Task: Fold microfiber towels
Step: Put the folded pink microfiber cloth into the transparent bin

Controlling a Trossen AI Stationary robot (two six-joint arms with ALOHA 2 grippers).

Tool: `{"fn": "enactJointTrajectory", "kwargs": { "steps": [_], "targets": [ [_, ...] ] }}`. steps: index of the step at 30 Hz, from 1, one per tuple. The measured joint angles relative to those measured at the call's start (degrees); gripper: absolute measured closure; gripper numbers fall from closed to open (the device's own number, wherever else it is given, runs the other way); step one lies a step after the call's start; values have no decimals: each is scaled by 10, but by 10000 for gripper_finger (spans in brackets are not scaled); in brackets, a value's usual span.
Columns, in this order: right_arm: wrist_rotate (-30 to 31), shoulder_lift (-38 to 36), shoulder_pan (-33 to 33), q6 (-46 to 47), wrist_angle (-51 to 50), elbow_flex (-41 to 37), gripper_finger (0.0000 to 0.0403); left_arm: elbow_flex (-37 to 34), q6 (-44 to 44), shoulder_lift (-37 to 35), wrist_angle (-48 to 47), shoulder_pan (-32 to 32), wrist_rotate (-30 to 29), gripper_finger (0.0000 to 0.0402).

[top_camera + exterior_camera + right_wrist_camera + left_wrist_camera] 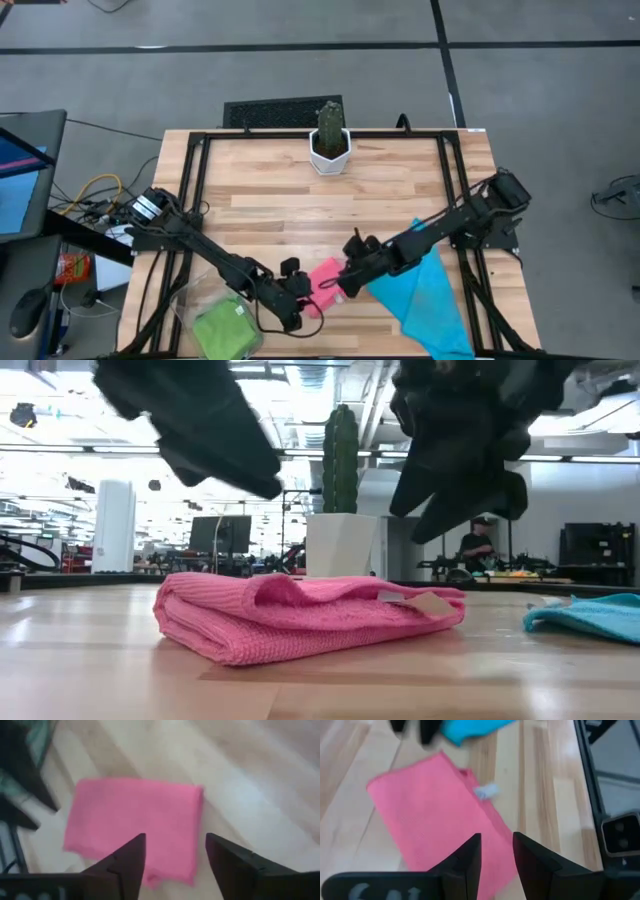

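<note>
The pink microfiber towel [300, 615] lies folded on the pale wooden tabletop [300, 195] near its front edge, a soft, fuzzy slab with rounded folds and a small white tag [425, 600] poking from one side; from above it sits between the two grippers [325, 275]; from the left wrist camera it reads as a matte, finely ribbed rectangle [435, 815], and the right wrist camera shows the same neat rectangle [135, 822]. Three towels on show, one of each colour: one pink; one sky blue towel [430, 290] spread flat in a long, pointed shape just beside the pink one, under the right arm; one light green towel [225, 325] lying flat inside a clear plastic bin [190, 300] at the front left corner. The left gripper [298, 290] hovers above the pink towel's near side, its two dark fingers [465, 865] slightly apart and holding nothing; the right gripper [350, 262] hangs over the towel's other side, fingers [127, 860] spread wide and empty. At the far edge stands one green cactus [330, 118], ribbed and columnar, in a white faceted pot [328, 155]. A person [478, 545] stands in the room behind the table.
</note>
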Motion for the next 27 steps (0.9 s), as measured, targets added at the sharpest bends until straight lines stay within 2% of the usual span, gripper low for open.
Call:
{"fn": "enactJointTrajectory", "kwargs": {
  "steps": [5,9,16,20,25,27],
  "targets": [
    [-22,10,-27,8,4,-1,149,0,-11,20,-3,-16,-14,299],
    [-71,58,-30,9,-11,26,148,0,-23,37,7,-27,-24,299],
    [-76,121,-29,0,-67,92,148,0,-34,44,-10,-28,-22,299],
    [-65,118,-32,-6,-72,105,148,11,-38,1,-84,-16,1,299],
    [-43,88,-32,-8,-93,103,148,15,-57,-49,-119,-13,-39,288],
    [-42,72,-33,-6,-92,104,148,13,-100,-51,-120,-12,-43,275]
  ]
}}
